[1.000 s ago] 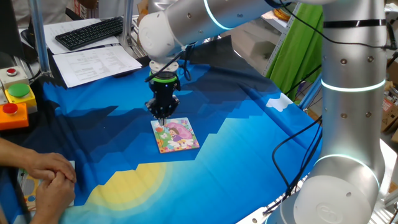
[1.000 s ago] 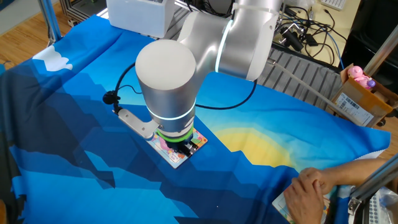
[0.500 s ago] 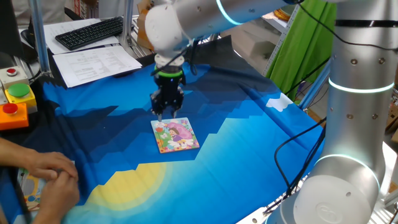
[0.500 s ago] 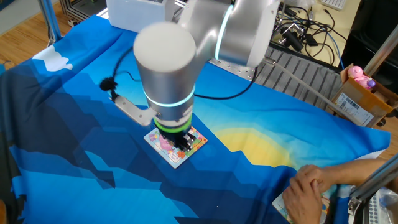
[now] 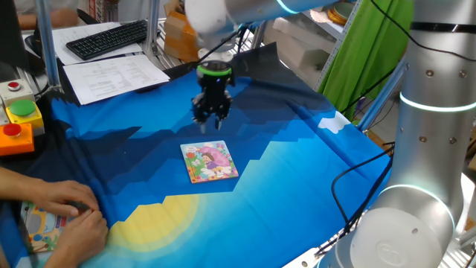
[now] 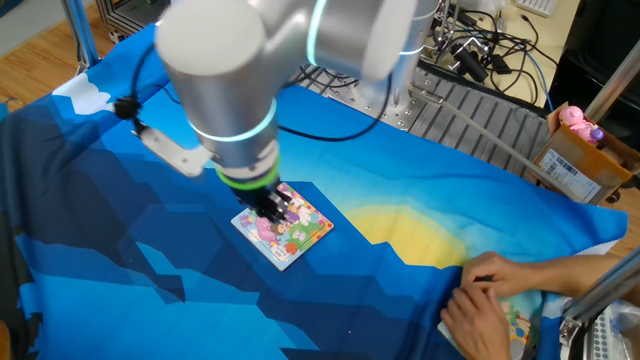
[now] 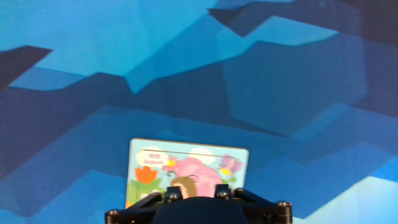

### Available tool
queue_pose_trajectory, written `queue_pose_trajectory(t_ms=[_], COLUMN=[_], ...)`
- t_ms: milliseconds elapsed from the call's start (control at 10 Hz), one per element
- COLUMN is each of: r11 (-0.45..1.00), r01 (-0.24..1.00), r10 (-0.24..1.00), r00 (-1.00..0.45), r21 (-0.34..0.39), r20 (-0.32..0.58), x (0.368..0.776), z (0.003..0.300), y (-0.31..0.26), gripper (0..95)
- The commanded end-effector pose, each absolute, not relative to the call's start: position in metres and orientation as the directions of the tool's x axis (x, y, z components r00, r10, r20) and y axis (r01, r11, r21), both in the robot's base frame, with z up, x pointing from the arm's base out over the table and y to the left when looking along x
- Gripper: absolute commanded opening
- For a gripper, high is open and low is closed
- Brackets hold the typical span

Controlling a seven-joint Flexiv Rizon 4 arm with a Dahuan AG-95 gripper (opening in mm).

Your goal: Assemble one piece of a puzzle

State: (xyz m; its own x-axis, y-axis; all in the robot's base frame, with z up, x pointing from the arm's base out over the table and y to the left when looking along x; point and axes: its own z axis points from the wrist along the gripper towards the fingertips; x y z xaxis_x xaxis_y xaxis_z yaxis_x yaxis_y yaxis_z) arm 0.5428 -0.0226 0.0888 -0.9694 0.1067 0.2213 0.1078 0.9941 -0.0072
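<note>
Hovering above the desk (image 5: 297,171), the fingers (image 5: 211,119) are hanging well clear of the blue cloth (image 5: 282,186), up and toward the keyboard side of the puzzle (image 5: 209,161). In one fixed view the fingers are pointing straight down with a small gap showing between the tips, so they are standing slightly parted, and nothing can be seen between them. In the other fixed view the fingers (image 6: 278,208) are overlapping the puzzle (image 6: 290,228) from the camera's angle, and their opening cannot be judged there. The hand view is showing only the dark base of the gripper along the bottom edge, with the tips out of frame.

The puzzle is lying flat on the cloth, square, with a pale border and a pink-and-green cartoon picture. In the hand view the puzzle (image 7: 188,171) is sitting low in the frame, partly cut off by the gripper base. The picture is looking filled in across the part that is showing; the small pale piece cannot be told apart from the rest of the picture in any view.

A person's hands (image 5: 65,208) are resting at the near corner of the desk over a second, paler picture board (image 5: 41,227), well apart from the puzzle. A keyboard (image 5: 108,37) and papers (image 5: 111,74) are lying beyond the cloth.
</note>
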Motion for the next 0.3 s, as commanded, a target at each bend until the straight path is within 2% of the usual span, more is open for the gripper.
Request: queue_pose_trajectory(t_ms=[100,300], r11=[0.993,0.992], r01=[0.120,0.126], r10=[0.121,0.128], r00=[-0.966,-0.964], r21=[-0.018,-0.021], r20=[0.228,0.233], x=[0.5369,0.5365], z=[0.0952,0.0953], y=[-0.0271,-0.0301], gripper=[0.0,0.0])
